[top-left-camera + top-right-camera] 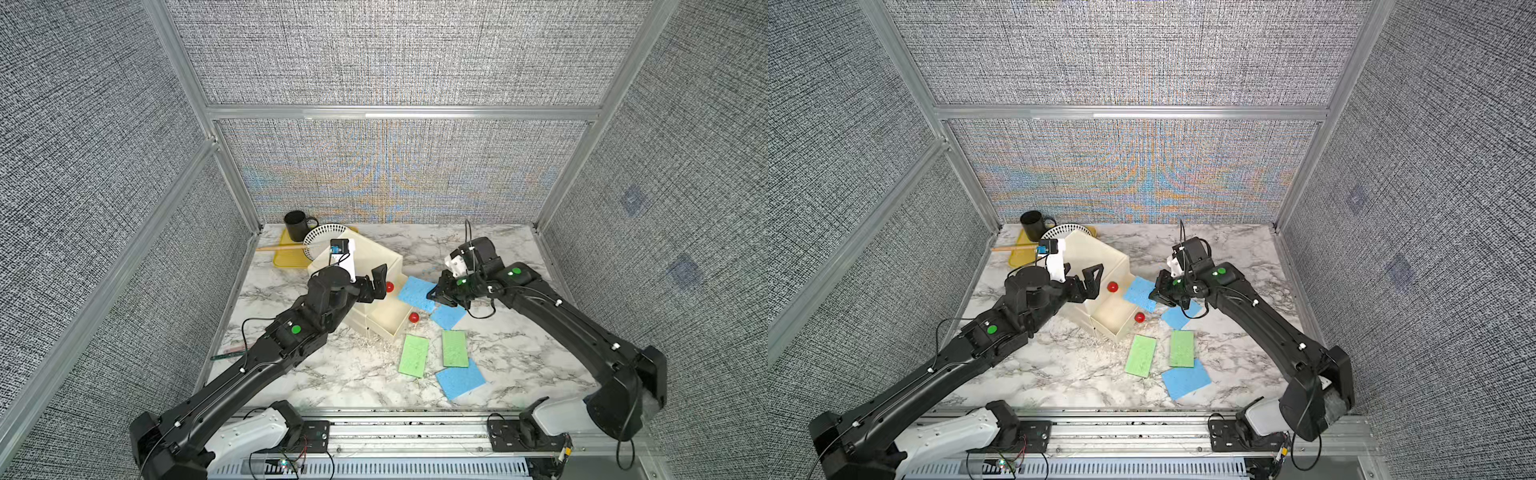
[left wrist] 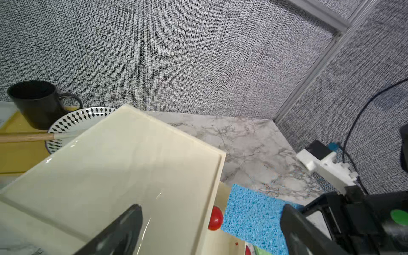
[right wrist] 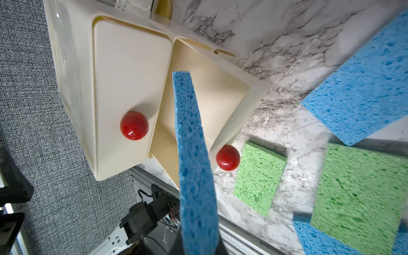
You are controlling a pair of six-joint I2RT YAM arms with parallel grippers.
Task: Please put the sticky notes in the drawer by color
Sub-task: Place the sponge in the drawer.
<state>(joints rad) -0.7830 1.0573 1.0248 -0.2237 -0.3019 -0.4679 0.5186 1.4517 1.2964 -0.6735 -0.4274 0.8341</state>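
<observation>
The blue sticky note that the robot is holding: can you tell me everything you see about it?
The blue sticky note is a thin, flat rectangle that looks spongy, full of little holes. The right gripper is shut on one end, so it hangs in the air, slightly bent, its free end pointing toward the open drawer. Only the gripper seems to touch it.

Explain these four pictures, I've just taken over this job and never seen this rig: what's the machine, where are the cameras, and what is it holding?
Two black robot arms work on a marble table. Two pictures look down from two overhead cameras; the other two come from a camera on each wrist. The left gripper hangs open over the cream drawer cabinet. The right gripper is shut on a blue sticky note close to the open drawer. Two green notes and two more blue notes lie on the table.
</observation>
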